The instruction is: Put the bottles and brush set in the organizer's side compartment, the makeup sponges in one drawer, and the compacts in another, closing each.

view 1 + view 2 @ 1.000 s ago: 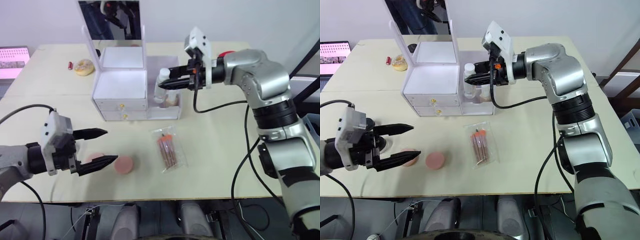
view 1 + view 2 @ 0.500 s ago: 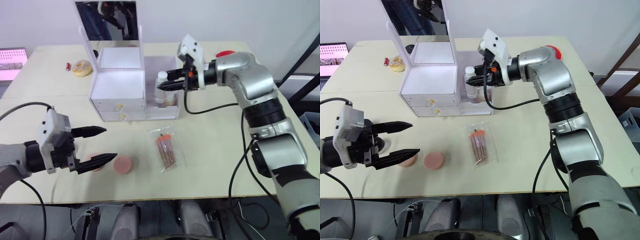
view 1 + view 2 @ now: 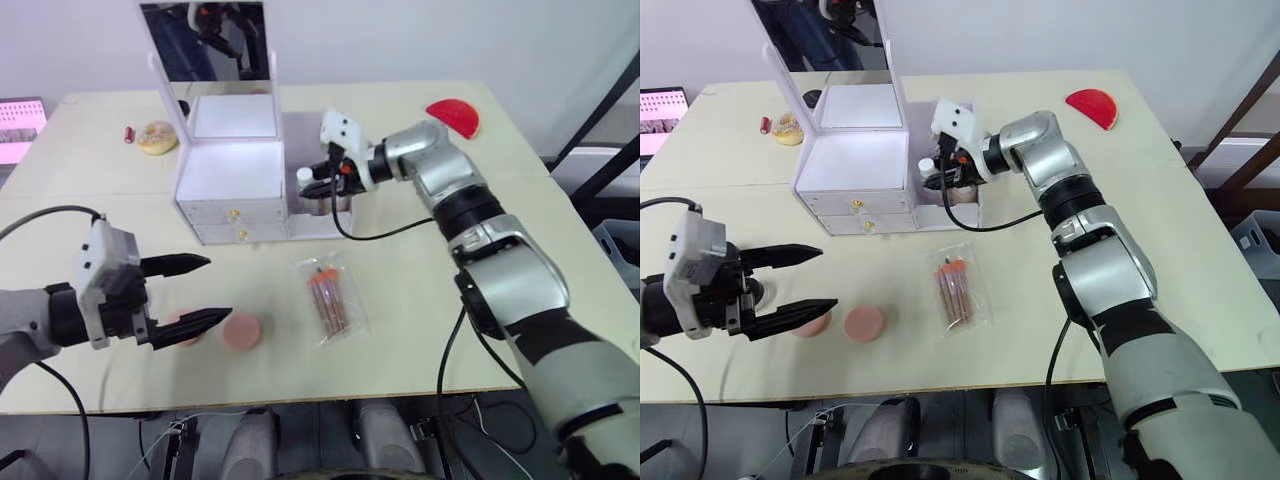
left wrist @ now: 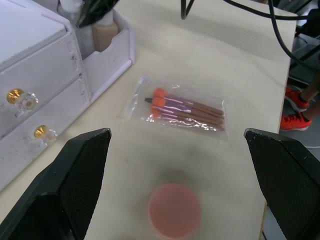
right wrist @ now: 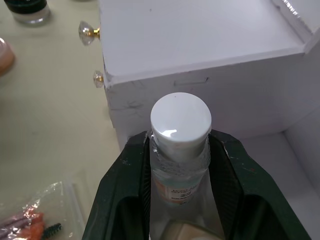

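Note:
The white organizer [image 3: 232,172] stands at the back middle with its mirror lid up and both drawers shut. My right gripper [image 3: 318,185] is shut on a clear bottle [image 5: 181,120] with a white cap, held upright in the side compartment [image 3: 965,210] beside the drawers. A beige bottle [image 4: 103,37] stands in that compartment too. The brush set [image 3: 330,299] lies in a clear bag on the table in front. Two pink makeup sponges [image 3: 242,331] [image 3: 812,323] lie near my left gripper [image 3: 219,289], which hovers open just left of them.
A red half-round item [image 3: 452,117] lies at the back right. A tan ring-shaped item [image 3: 156,135] and a small red item [image 3: 128,133] lie at the back left. A dark jar [image 5: 30,10] stands near the organizer's front left. Cables hang from both arms.
My right gripper has carried the bottle left and down into the side compartment. The left gripper has stayed put and open. The camera view has shifted slightly.

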{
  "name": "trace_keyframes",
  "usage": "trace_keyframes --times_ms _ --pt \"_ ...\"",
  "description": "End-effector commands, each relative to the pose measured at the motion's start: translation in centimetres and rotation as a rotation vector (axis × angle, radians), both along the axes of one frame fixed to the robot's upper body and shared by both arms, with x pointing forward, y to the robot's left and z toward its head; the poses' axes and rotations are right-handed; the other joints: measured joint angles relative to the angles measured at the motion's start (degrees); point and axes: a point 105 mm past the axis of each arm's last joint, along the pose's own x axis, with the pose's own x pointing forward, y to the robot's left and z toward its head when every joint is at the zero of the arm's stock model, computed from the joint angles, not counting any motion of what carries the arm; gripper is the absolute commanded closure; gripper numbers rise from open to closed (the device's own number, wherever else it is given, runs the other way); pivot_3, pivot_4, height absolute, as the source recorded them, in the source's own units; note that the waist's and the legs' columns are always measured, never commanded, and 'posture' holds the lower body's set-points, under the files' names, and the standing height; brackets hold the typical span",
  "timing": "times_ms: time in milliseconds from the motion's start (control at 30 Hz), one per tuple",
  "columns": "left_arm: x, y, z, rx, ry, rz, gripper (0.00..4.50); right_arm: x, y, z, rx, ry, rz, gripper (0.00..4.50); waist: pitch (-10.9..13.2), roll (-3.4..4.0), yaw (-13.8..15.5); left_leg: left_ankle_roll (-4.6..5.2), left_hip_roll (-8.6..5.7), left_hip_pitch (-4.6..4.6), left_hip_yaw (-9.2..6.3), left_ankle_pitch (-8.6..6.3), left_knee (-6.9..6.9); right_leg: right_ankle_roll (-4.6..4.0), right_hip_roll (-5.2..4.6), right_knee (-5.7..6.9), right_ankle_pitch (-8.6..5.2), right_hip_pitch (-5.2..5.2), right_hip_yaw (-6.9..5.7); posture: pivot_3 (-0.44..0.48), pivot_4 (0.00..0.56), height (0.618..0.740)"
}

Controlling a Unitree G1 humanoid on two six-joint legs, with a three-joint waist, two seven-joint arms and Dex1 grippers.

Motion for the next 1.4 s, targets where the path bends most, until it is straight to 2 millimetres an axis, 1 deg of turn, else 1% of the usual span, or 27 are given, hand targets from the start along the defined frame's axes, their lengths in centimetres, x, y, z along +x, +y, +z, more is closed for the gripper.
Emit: trace_keyframes --times_ms 33,167,300,367,400,433,500,533,700,767,867,933,1000,1100,1133,1167,1200,1233,1300,1367,1400 --pt "-0.3 0.0 0.8 0.016 -0.042 0.001 0.0 0.1 1.0 1.1 -0.014 -0.07 0.032 3.37 -0.01 -0.01 -0.04 0.0 0.0 0.0 0.0 0.0 0.0 0.0 0.0 0.0 0.0 0.0 0.0 0.0 0.15 0.739" --pt "-0.4 0.0 0.7 0.017 -0.042 0.006 0.0 0.1 1.4 0.5 -0.027 -0.072 0.04 3.37 -0.02 -0.03 -0.02 -0.01 0.0 0.02 0.0 0.0 0.02 0.0 0.0 0.05 0.0 0.0 0.0 0.0 0.15 0.739" --pt "-0.5 0.1 0.7 0.019 -0.043 0.01 0.0 0.3 1.6 0.4 -0.032 -0.089 0.033 3.37 -0.02 -0.03 -0.09 -0.02 0.0 0.07 0.0 0.01 0.04 -0.03 0.0 0.12 -0.02 0.0 0.0 0.0 0.15 0.739" --pt "-0.5 0.1 0.7 0.019 -0.044 0.011 0.0 0.3 1.6 0.6 -0.027 -0.093 0.03 2.34 -0.02 -0.04 -0.13 -0.02 0.0 0.11 -0.01 0.01 0.04 -0.08 0.01 0.22 -0.04 0.0 0.0 0.0 0.15 0.739" --pt "-0.5 0.1 0.7 0.019 -0.044 0.011 0.0 0.3 1.5 0.7 -0.025 -0.094 0.031 2.0 -0.02 -0.03 -0.12 -0.02 0.0 0.13 -0.01 0.01 0.06 -0.12 0.01 0.28 -0.07 0.0 0.0 0.0 0.15 0.739" --pt "-0.4 0.1 0.7 0.019 -0.044 0.012 0.0 0.3 1.5 0.9 -0.024 -0.096 0.034 1.42 -0.01 -0.02 -0.1 -0.02 0.0 0.14 -0.02 0.01 0.07 -0.16 0.01 0.34 -0.09 0.0 0.0 0.0 0.15 0.739" --pt "-0.4 0.1 0.8 0.019 -0.044 0.011 0.0 0.3 1.5 1.3 -0.017 -0.102 0.038 0.58 -0.01 -0.02 -0.09 -0.04 0.0 0.13 -0.03 0.02 0.09 -0.16 0.01 0.39 -0.09 -0.02 0.0 0.0 0.15 0.739" --pt "-0.4 0.1 0.8 0.019 -0.044 0.011 0.0 0.3 1.4 1.4 -0.016 -0.105 0.039 0.05 -0.01 -0.02 -0.08 -0.04 0.0 0.13 -0.04 0.02 0.09 -0.16 0.01 0.42 -0.09 -0.02 0.0 0.0 0.15 0.739" --pt "-0.3 0.0 0.9 0.018 -0.043 0.007 0.0 0.3 0.9 2.7 0.007 -0.12 0.042 0.05 -0.01 -0.02 -0.07 -0.05 0.0 0.12 -0.05 0.03 0.08 -0.15 0.01 0.44 -0.09 -0.04 0.0 0.0 0.15 0.739" --pt "-0.2 0.0 0.9 0.018 -0.044 0.007 0.0 0.3 0.3 3.8 0.025 -0.133 0.037 0.05 -0.01 -0.02 0.02 -0.05 0.0 0.11 -0.05 0.03 0.08 -0.13 0.01 0.43 -0.09 -0.05 0.0 0.0 0.15 0.739" --pt "-0.1 0.2 1.0 0.016 -0.044 0.01 0.0 0.1 -1.3 6.1 0.075 -0.152 0.023 0.05 -0.01 -0.01 0.13 -0.05 0.0 0.07 -0.06 0.03 0.08 -0.13 0.01 0.42 -0.09 -0.06 0.0 0.0 0.15 0.739" --pt "0.2 0.9 1.2 0.011 -0.045 0.032 0.0 -0.5 -3.0 8.1 0.134 -0.156 0.019 0.05 0.0 -0.01 0.16 -0.05 0.0 0.06 -0.06 0.03 0.08 -0.12 0.01 0.4 -0.09 -0.06 0.0 0.0 0.15 0.739" --pt "0.4 1.7 1.4 0.008 -0.048 0.065 0.0 -1.4 -4.5 9.5 0.179 -0.149 0.019 0.05 0.0 -0.01 0.17 -0.05 0.0 0.05 -0.06 0.03 0.05 -0.1 0.01 0.39 -0.11 -0.07 0.0 0.0 0.15 0.739" --pt "1.0 4.5 1.8 0.012 -0.045 0.16 0.0 -3.3 -7.7 10.8 0.248 -0.121 -0.012 0.05 -0.02 -0.03 0.18 -0.04 0.0 0.08 -0.07 0.02 0.02 -0.02 0.01 0.43 -0.17 -0.07 -0.01 0.0 0.15 0.739" --pt "1.2 6.0 2.0 0.01 -0.043 0.213 0.0 -4.0 -9.1 10.8 0.26 -0.112 -0.037 0.05 -0.03 -0.06 0.22 -0.04 0.0 0.08 -0.08 0.02 0.02 0.0 0.01 0.44 -0.19 -0.07 -0.01 0.0 0.15 0.739" --pt "1.2 7.0 2.1 0.009 -0.041 0.247 0.0 -4.6 -10.0 10.7 0.264 -0.107 -0.055 0.05 -0.03 -0.05 0.24 -0.04 0.0 0.08 -0.08 0.02 0.01 0.02 0.01 0.44 -0.21 -0.07 -0.01 0.0 0.15 0.739" --pt "1.2 9.1 1.9 0.029 -0.036 0.315 0.0 -5.3 -11.7 10.1 0.267 -0.094 -0.1 0.05 -0.02 -0.04 0.23 -0.03 0.0 0.07 -0.08 0.02 0.01 0.04 0.01 0.43 -0.23 -0.07 -0.01 0.0 0.15 0.739" --pt "1.0 10.8 1.6 0.047 -0.029 0.366 0.0 -5.9 -13.0 9.6 0.269 -0.083 -0.139 0.05 -0.03 -0.06 0.23 -0.03 0.0 0.05 -0.07 0.02 0.0 0.04 0.0 0.41 -0.24 -0.07 -0.01 0.0 0.15 0.739" --pt "0.3 14.6 1.2 0.067 -0.01 0.481 0.0 -7.3 -16.2 8.1 0.269 -0.074 -0.227 0.05 -0.01 -0.03 0.26 0.0 -0.01 0.05 -0.04 0.0 0.0 0.04 0.0 0.38 -0.28 -0.08 0.0 0.0 0.15 0.739" --pt "-0.7 18.1 0.6 0.073 0.012 0.587 0.0 -9.1 -19.8 5.7 0.256 -0.04 -0.323 0.05 -0.02 -0.04 0.31 0.03 -0.01 0.03 -0.03 -0.02 -0.03 0.02 0.0 0.35 -0.32 -0.1 -0.01 0.0 0.15 0.739" --pt "-1.1 19.3 0.3 0.079 0.02 0.623 0.0 -10.0 -21.1 4.8 0.267 -0.013 -0.358 0.05 -0.03 -0.06 0.44 0.08 0.0 0.03 -0.02 -0.05 -0.01 -0.01 0.0 0.34 -0.36 -0.1 0.0 0.0 0.15 0.739"
